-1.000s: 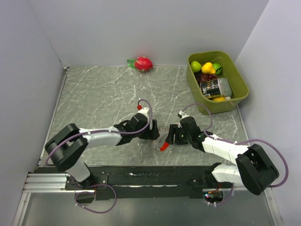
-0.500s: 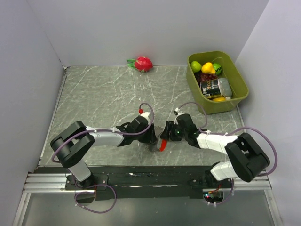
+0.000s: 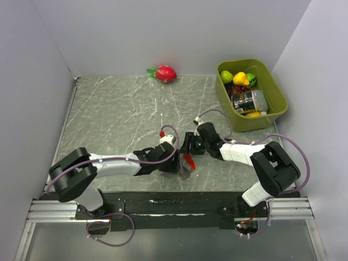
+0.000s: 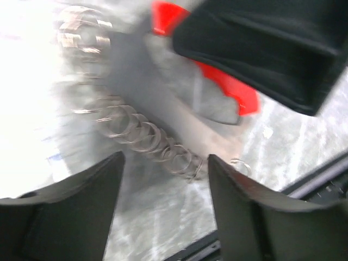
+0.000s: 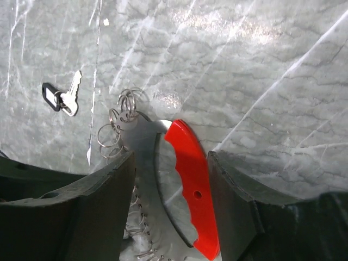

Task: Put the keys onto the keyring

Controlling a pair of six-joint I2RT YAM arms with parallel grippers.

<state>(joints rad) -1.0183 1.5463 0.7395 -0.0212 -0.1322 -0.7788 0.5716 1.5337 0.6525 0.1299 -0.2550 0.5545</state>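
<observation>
The keyring's red crescent (image 5: 191,182) lies flat on the marble between the open fingers of my right gripper (image 5: 171,159), touching neither. Its silvery chain of rings (image 5: 115,133) trails off to the left. One small key with a black tag (image 5: 61,99) lies apart from the rings, up and to the left. In the left wrist view my left gripper (image 4: 165,163) is open and empty just short of the ring chain (image 4: 142,136), with the red crescent (image 4: 231,92) beyond. From above, both grippers (image 3: 176,166) (image 3: 187,154) meet at the keyring (image 3: 188,161); the key is hidden there.
A green bin (image 3: 274,117) with fruit and a can stands at the right back. A red dragon fruit (image 3: 165,73) lies by the back wall. The black base rail (image 3: 163,204) runs along the table's near edge, close behind the grippers.
My right gripper has slid left and farther back over the keyring, which shifted slightly away. My left gripper has moved toward the near edge, beside the chain.
</observation>
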